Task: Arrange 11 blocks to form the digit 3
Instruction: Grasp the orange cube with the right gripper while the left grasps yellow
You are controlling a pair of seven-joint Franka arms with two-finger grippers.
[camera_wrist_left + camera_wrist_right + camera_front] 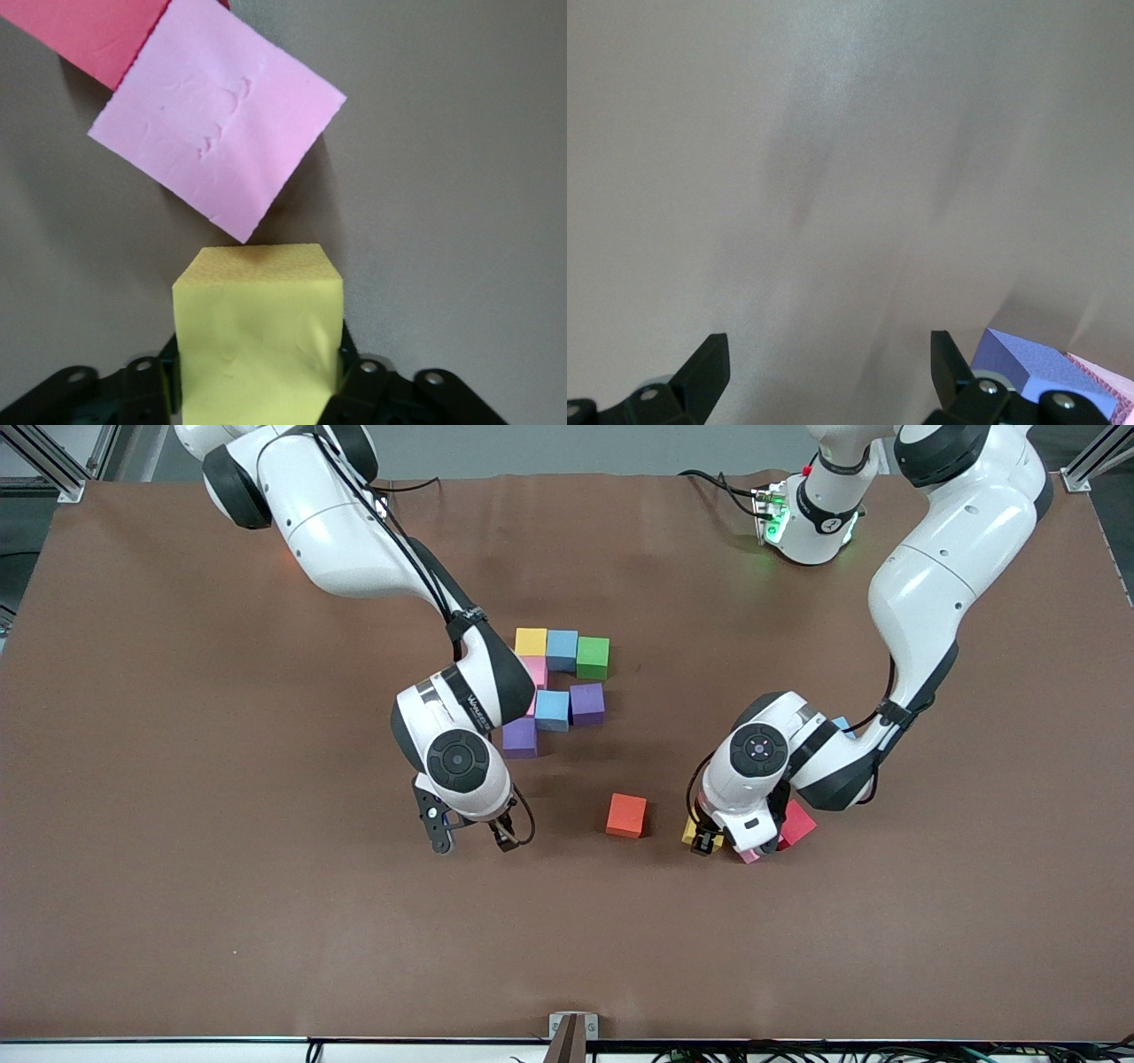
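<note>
The partial figure has a yellow [531, 640], light blue [562, 649] and green block [593, 657] in a row. Nearer the camera lie a pink [535, 670], light blue [552, 709] and two purple blocks [587, 703] [520, 738]; the right arm partly covers them. My left gripper [706, 843] [257, 372] is closing on a second yellow block [690, 833] [257, 336], beside a loose pink block [751, 856] [217, 133]. My right gripper [471, 840] [828, 354] is open and empty over bare table, close to the purple block [1036, 367]. An orange block [627, 815] lies between the grippers.
A red cube [796, 823] [89, 35] touches the loose pink block, partly under the left arm. The brown table mat [266, 939] is bare toward the camera and at both ends.
</note>
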